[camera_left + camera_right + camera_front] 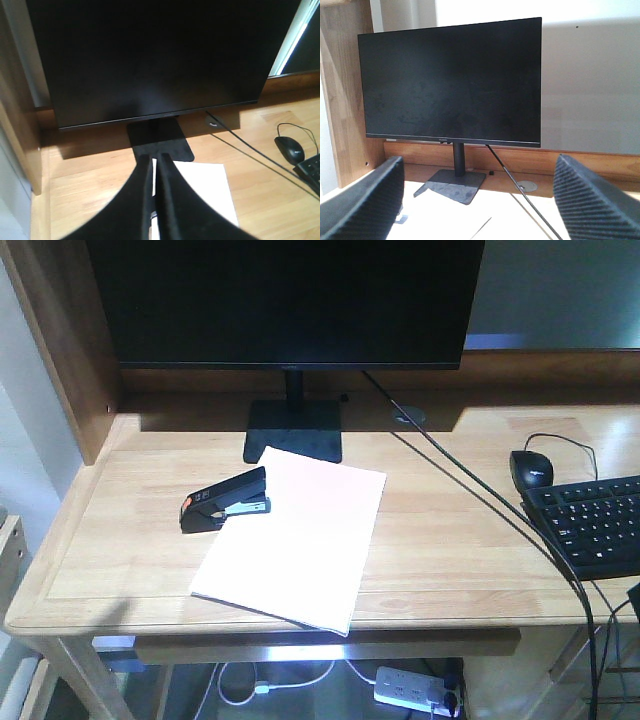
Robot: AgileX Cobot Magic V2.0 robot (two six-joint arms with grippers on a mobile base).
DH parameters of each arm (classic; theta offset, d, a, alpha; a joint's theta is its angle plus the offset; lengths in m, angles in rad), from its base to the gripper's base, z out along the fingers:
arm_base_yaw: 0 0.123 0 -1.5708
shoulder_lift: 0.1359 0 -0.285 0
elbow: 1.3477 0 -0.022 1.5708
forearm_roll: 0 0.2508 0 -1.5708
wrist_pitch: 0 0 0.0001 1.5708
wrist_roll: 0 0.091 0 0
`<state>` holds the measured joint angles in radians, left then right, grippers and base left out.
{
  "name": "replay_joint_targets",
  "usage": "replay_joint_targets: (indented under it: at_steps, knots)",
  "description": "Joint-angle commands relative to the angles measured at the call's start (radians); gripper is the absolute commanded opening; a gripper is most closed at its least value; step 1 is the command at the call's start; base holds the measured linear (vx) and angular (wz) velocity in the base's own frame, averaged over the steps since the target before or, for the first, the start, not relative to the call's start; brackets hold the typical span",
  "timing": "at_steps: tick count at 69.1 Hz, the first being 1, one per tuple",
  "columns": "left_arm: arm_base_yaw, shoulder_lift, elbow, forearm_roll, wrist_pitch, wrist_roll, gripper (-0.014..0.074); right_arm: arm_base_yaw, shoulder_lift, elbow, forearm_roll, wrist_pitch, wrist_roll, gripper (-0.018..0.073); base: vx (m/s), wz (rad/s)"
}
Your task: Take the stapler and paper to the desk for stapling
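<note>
oak desk [460,570]: stapler [225,500] mouth over paper [295,540] corner, staged for stapling; my left pincer [155,200] clenched empty, right pincer [480,200] spread wide.

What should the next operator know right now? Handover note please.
Left gripper: fingers closed together, holding nothing visible, held back from the paper.
Right gripper: wide open, empty, facing the monitor.
Stapler and paper both already on the desk; the stapler's mouth sits over the paper's left edge near the far corner.
Done: both items delivered.
Left: the staple press itself; can't tell from these views whether it has happened.
</note>
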<state>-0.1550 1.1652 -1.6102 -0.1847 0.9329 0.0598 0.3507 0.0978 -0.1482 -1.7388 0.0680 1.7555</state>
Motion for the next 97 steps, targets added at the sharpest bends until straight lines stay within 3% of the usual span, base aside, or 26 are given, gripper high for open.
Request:
replay_joint_targets:
  at_steps: [1,14,30,48,60,84,92,97]
  knots:
    - [-0.003,-0.13,0.141,-0.015,-0.161,0.041,-0.0006,-0.005,0.008,-0.026,-0.057,0.015,-0.004,0.057,0.0,0.0]
    - [-0.003,-0.398,0.473,-0.017,-0.356,0.104,-0.0006,-0.005,0.008,-0.026,-0.057,0.015,-0.004,0.057,0.0,0.0]
    - [-0.003,-0.695,0.823,-0.02,-0.486,0.141,-0.0006,-0.005,0.008,-0.026,-0.057,0.015,-0.004,0.057,0.0,0.0]
    - [-0.003,-0.989,1.129,-0.08,-0.555,0.141,-0.0006,-0.005,0.008,-0.026,-0.057,0.015,-0.004,0.057,0.0,0.0]
    - [-0.003,-1.086,1.227,-0.078,-0.607,0.144,-0.0006,-0.005,0.008,-0.026,-0.057,0.015,-0.004,0.057,0.0,0.0]
    - [-0.003,-1.093,1.23,-0.078,-0.6,0.143,-0.0006,-0.005,0.008,-0.026,-0.054,0.008,0.004,0.0552,0.0,0.0]
    - [-0.003,-1.093,1.23,-0.078,-0.6,0.143,-0.0006,-0.005,0.008,-0.026,-0.047,0.008,0.042,0.0431,0.0,0.0]
    - [-0.003,-1.093,1.23,-0.078,-0.6,0.143,-0.0006,-0.005,0.008,-0.026,-0.049,0.008,0.066,0.0272,0.0,0.0]
